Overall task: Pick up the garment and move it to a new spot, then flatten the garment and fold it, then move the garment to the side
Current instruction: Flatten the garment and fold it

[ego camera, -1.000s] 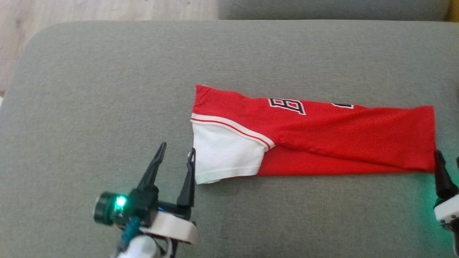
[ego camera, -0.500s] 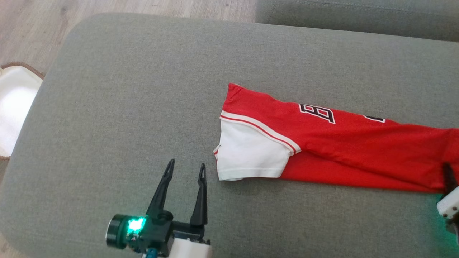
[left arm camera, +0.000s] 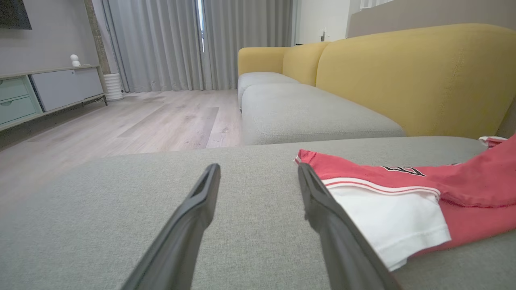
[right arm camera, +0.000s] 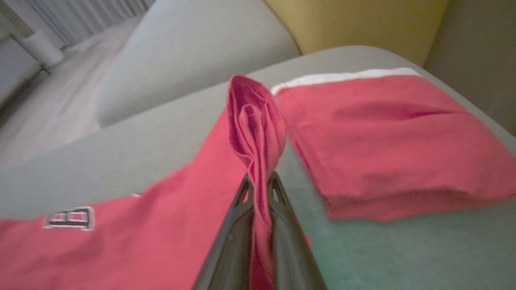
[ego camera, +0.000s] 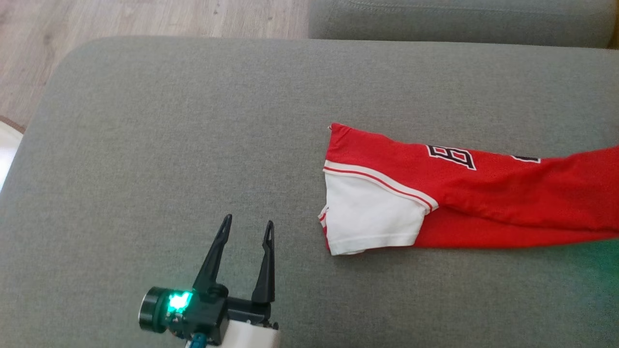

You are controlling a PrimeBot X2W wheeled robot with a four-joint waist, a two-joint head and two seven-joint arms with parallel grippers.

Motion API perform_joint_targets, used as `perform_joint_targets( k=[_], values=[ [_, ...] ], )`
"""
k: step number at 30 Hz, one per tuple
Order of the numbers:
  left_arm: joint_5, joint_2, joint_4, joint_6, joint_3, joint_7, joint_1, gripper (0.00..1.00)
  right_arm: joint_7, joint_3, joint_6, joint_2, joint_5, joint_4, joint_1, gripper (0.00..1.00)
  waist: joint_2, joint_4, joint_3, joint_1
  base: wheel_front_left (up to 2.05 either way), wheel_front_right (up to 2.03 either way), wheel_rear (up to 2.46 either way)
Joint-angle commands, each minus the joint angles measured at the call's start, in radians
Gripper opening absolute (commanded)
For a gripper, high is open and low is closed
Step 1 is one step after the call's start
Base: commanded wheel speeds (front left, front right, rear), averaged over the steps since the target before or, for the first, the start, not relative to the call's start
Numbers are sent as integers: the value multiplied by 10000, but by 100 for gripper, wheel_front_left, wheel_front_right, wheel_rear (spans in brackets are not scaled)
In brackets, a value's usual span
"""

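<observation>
Looking down from the head view, I see the long red cotton jersey with a white sleeve and black lettering lying as a narrow strip on the broad grey fabric cushion, running off the picture's right edge. It appears already flattened and folded lengthwise. My left gripper hangs near the sleeve end but apart from it, its fingers spread and holding nothing. In the left wrist view my left gripper points across the cushion with the same wide gap. The jersey lies just beside my right-hand finger without touching it, and a yellow upholstered sofa stands behind. In the right wrist view my right gripper is clamped tight on a bunched end of the jersey. That end rises off the cushion in a pinched ridge while the lettered part lies flat. Just beside it sits a folded red cloth stack with a white edge, which looks like a separate piece, though I cannot be sure. I judge the flattening and the first fold done. What remains is the crosswise fold, for which my right gripper already holds the bunched end, and then moving the jersey to the side.
</observation>
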Motion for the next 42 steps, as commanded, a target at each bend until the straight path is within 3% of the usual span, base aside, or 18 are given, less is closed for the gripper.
perform_joint_targets(
  k=[1, 6, 7, 11, 16, 22, 26, 27, 28, 36, 42],
  values=[
    [131, -111, -260, -66, 460, -95, -107, 100, 212, 141, 65, -198, 309, -805, -132, 0, -1, -71, -81, -1, 0, 0, 0],
    [316, -267, -168, -370, 730, -95, -12, 100, 1418, 593, 65, 962, 1912, -3593, -76, 0, -1, -98, -180, -1, 0, 0, 0],
    [384, -318, -110, -529, 775, -95, -14, 100, 1887, 822, 65, 1471, 2359, -4565, 33, 0, -1, -4, -176, -1, 0, 0, 0],
    [521, -425, -18, -782, 872, -95, -72, 100, 2511, 1393, 65, 2696, 2870, -5733, 48, 0, -1, 304, -154, -1, 0, 0, 0],
    [661, -584, 82, -1020, 947, -95, -114, 100, 2919, 2188, 65, 3756, 2981, -5840, -336, 0, -1, 744, -79, -1, 0, 0, 0],
    [799, -750, 207, -1243, 1019, -95, -149, 100, 2593, 3255, 65, 4024, 2965, -4860, -812, 0, -1, 1228, -16, -1, 0, 0, 0],
    [737, -854, 262, -1343, 1160, -95, -100, 100, 2008, 4169, 65, 4041, 3542, -4114, -1059, 2, -1, 1371, -18, -1, 0, 0, 0],
    [727, -878, 274, -1369, 1181, -95, -82, 100, 1861, 4396, 65, 4042, 3607, -3930, -1122, 33, -1, 1383, -22, -1, 0, 0, 0],
    [729, -900, 286, -1380, 1202, -95, -66, 100, 1705, 4587, 65, 4043, 3654, -3760, -1189, 98, -1, 1383, -22, -1, 0, 0, 0],
    [759, -1001, 378, -1397, 1470, -95, 101, 100, 1002, 5136, 65, 4020, 3650, -3539, -1378, 100, -1, 997, -313, -1, 0, 0, 0],
    [746, -1026, 358, -1350, 1822, -95, 319, 100, -217, 4628, 65, 2992, 2351, -4289, -708, 100, -1, 448, -813, -1, 0, 0, 0]
  ],
)
